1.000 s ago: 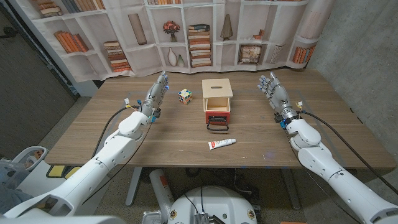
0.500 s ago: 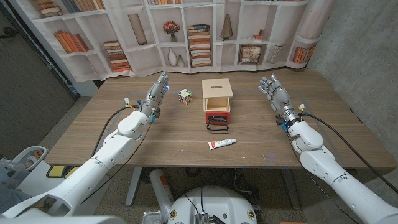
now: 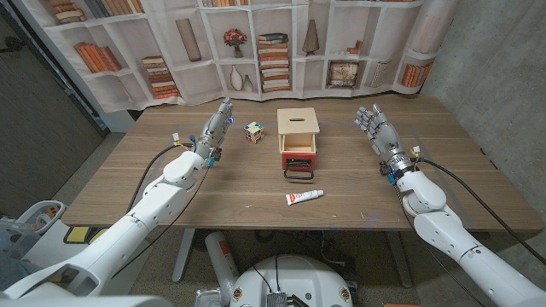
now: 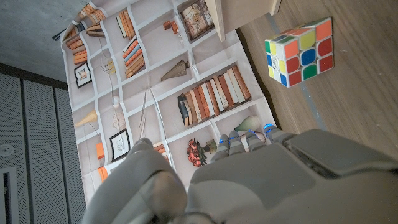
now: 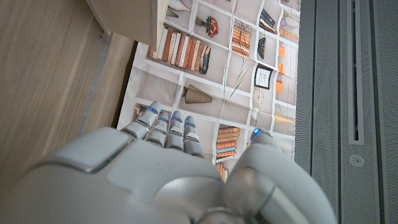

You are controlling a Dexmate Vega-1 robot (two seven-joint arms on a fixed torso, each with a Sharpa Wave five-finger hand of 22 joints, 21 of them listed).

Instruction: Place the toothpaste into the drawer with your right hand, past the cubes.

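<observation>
The toothpaste (image 3: 304,197) lies on the table (image 3: 222,192), near the front edge, just in front of the drawer (image 3: 299,159). The drawer sits in a small wooden box (image 3: 298,122). A cube (image 3: 253,131) stands to the left of the box. The right hand (image 3: 376,128) is up, fingers apart, holding nothing. The left hand (image 3: 217,124) holds nothing, fingers straight.

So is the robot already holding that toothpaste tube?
No, the toothpaste lies on the table in front of the red drawer, and the right hand is raised off to the side, holding nothing.
</observation>
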